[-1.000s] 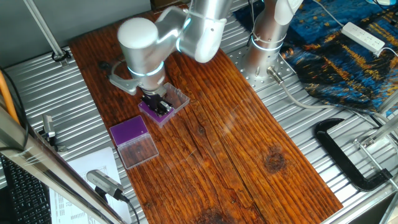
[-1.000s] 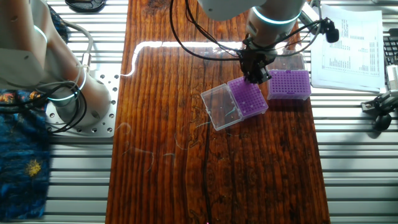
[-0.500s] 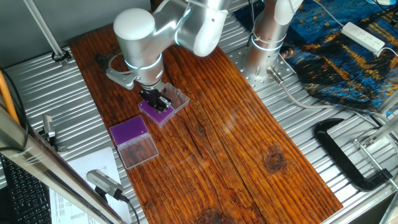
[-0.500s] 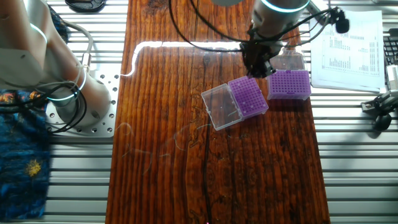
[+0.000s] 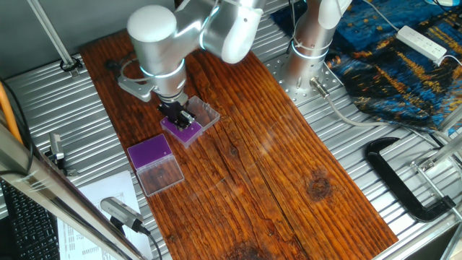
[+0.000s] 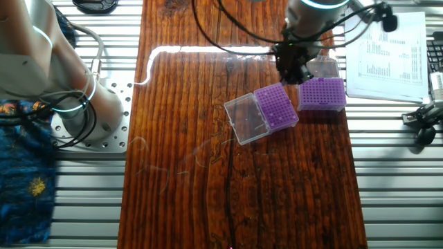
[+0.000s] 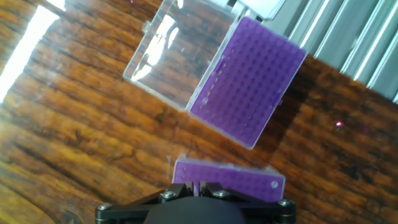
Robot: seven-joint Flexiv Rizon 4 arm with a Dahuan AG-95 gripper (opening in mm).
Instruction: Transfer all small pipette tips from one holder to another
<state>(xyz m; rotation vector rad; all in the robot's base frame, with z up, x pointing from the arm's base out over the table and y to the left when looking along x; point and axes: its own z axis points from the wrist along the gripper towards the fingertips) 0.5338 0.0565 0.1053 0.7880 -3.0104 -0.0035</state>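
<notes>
The end effector is seen hanging low over the wooden worktop, between two purple boxes. Its dark fingers are pointed down at the near box. The fingers are nearly closed. In the hand view the black base and fingers of the end effector are seen at the bottom edge.

Just below it in the hand view, the purple grid top of the near holder is seen. A thin pale tip is seen sticking up at its left corner. The other small pipette tips cannot be made out in any view.

Farther off in the hand view, the second holder is seen with its clear lid flipped open beside it. In the other fixed view, the near holder lies tilted with its own clear lid open, and the second holder sits close by. A sheet of paper is seen on the metal slats past the worktop's edge.
</notes>
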